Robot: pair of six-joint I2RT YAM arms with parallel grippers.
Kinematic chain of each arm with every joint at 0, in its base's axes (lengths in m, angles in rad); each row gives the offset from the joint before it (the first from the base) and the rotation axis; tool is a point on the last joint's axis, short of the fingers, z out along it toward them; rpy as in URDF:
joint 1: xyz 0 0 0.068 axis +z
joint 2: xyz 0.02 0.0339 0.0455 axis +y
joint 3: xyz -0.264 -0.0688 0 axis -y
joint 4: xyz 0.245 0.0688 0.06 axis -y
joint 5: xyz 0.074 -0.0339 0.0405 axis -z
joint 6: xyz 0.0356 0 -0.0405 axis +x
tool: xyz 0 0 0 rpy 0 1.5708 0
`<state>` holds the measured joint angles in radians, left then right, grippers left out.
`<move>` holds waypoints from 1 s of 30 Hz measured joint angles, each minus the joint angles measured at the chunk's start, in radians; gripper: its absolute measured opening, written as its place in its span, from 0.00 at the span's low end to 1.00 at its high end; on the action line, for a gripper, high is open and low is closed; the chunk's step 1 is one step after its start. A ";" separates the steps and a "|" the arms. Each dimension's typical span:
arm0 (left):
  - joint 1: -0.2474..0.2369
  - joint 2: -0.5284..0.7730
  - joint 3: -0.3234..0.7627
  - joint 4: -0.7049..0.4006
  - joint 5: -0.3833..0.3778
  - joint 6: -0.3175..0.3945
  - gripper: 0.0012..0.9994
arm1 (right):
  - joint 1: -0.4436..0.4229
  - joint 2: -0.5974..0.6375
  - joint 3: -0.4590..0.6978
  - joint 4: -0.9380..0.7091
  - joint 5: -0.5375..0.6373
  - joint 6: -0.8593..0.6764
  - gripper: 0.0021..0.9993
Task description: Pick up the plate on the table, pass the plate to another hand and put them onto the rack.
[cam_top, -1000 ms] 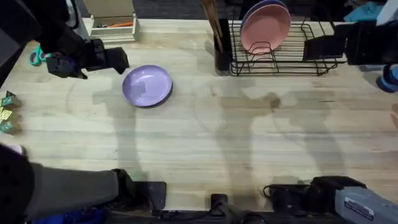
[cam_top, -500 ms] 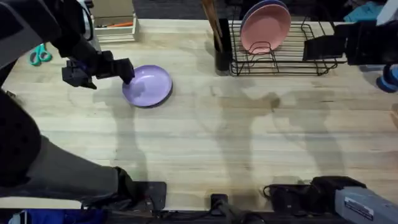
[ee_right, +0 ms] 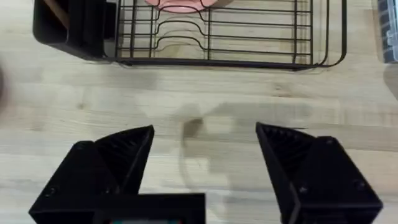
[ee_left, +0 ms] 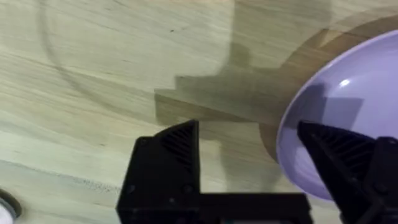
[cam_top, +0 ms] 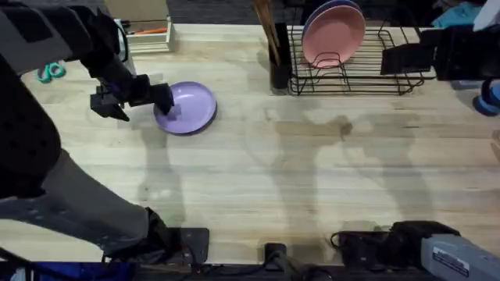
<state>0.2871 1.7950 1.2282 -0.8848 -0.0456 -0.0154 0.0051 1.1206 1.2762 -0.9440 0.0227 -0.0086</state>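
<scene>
The purple plate [cam_top: 186, 108] lies flat on the worktop [cam_top: 258, 179], in the far left part, well apart from the rack [cam_top: 351, 66]. The left claw [cam_top: 160, 100] is at the plate's left edge. In the left wrist view its fingers are spread wide: one finger [ee_left: 339, 158] lies over the plate's [ee_left: 348, 118] rim, the other [ee_left: 177, 146] is over bare wood [ee_left: 112, 74] just outside the plate. The plate is not gripped; whether the finger over the rim touches it cannot be told.

The right claw [ee_right: 205, 149] is also wide open and holds nothing. It hangs over bare worktop [ee_right: 205, 93] with the rack [ee_right: 230, 37] ahead of it.

The rack stands at the far edge of the worktop, right of centre. A pink plate [cam_top: 334, 33] stands upright in its slots, with the rim of another plate [cam_top: 320, 9] showing just behind it. A dark holder [cam_top: 280, 58] stands against the rack's left end. A wooden box [cam_top: 141, 35] sits at the far edge, left of the purple plate.
</scene>
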 joint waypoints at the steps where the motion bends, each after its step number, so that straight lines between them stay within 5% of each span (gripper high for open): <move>1: 0.000 0.006 0.000 0.001 0.000 0.000 0.95 | 0.000 0.000 0.000 0.000 0.000 0.000 0.99; 5: 0.000 0.013 0.003 0.004 0.009 0.000 0.90 | 0.000 0.000 0.000 0.007 0.000 0.000 0.99; 13: 0.000 0.019 0.005 0.007 0.042 -0.001 0.60 | 0.000 0.000 0.000 0.008 0.000 0.000 0.99; 22: 0.000 0.019 0.011 0.006 0.048 -0.007 0.07 | 0.000 0.000 0.000 0.030 0.000 0.000 0.99; 30: -0.005 0.018 0.026 0.004 0.100 -0.008 0.04 | 0.000 0.000 0.000 0.036 0.000 0.000 0.99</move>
<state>0.2825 1.8130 1.2543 -0.8812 0.0539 -0.0231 0.0051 1.1206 1.2762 -0.9075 0.0227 -0.0082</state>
